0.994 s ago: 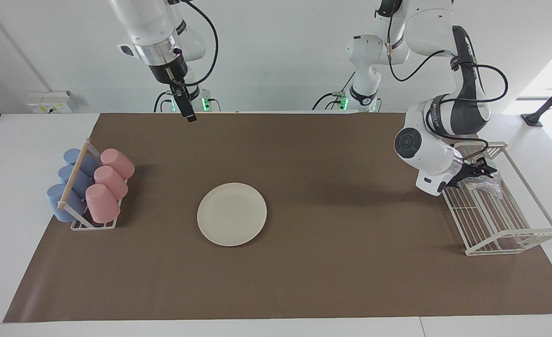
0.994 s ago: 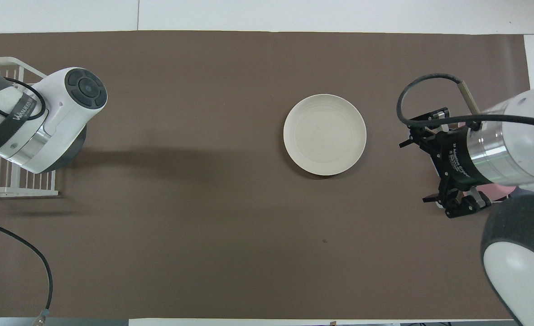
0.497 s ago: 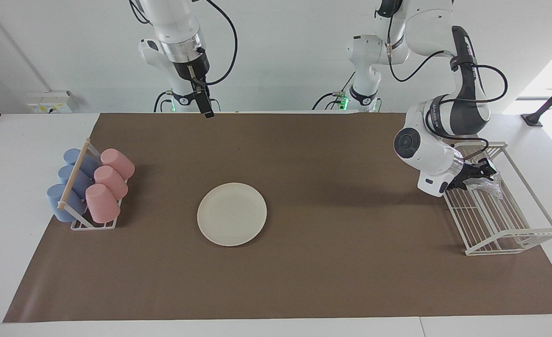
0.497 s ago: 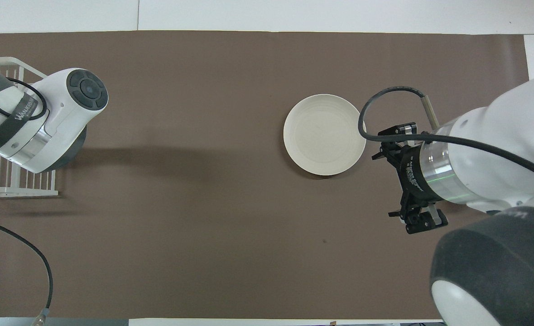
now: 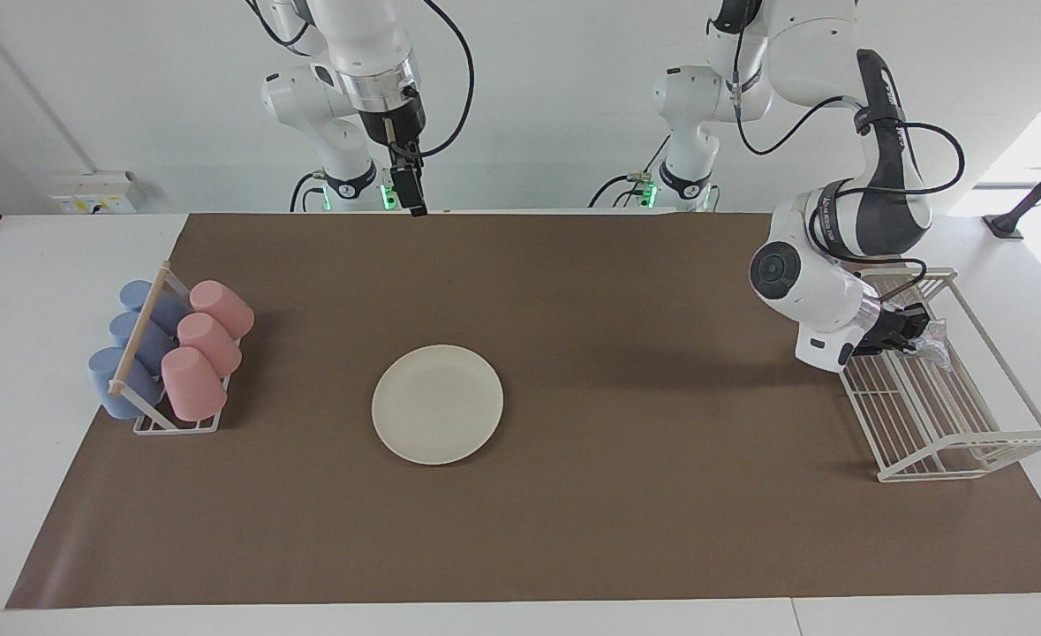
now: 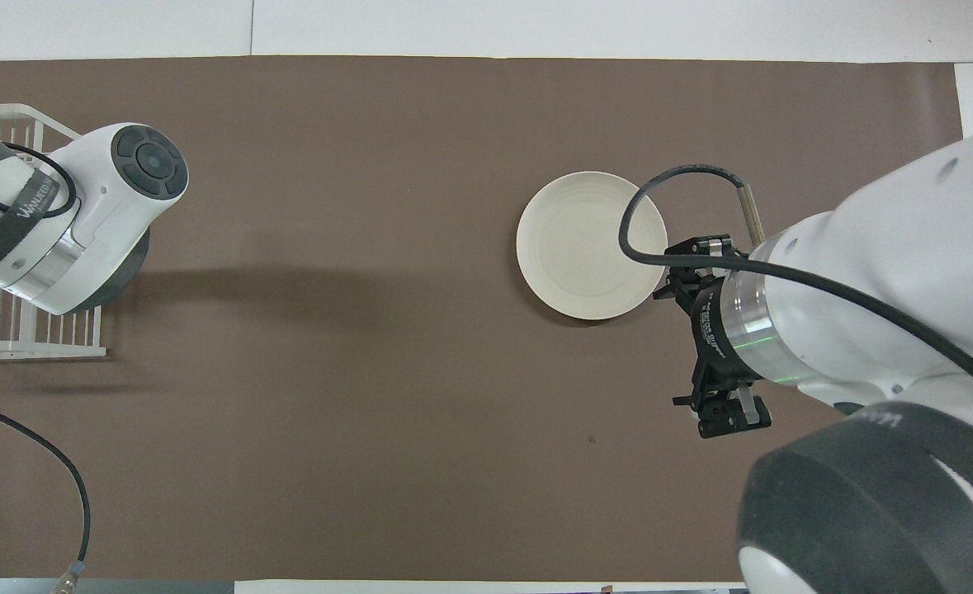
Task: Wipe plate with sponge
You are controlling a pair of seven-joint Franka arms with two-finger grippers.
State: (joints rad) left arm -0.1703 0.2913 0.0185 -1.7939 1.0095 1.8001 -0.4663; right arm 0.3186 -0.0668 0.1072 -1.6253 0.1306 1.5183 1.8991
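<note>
Left gripper [image 5: 913, 329] found over wire rack [image 5: 953, 415], fingers clamped on sponge [image 5: 933, 337]; crumpled grey pad sticks out past fingertips. Sponge's long axis cannot be told.

Plate [image 5: 437, 404] lies flat on brown mat [image 5: 644, 512], well apart from this gripper, toward right arm's end of table. Judged next: sponge is carried across to plate.

Right gripper [image 5: 412, 201] is held high over mat near plate, jaws spread, nothing held. Right arm is moving.

Small writing seen on both wrists, not readable.
</note>
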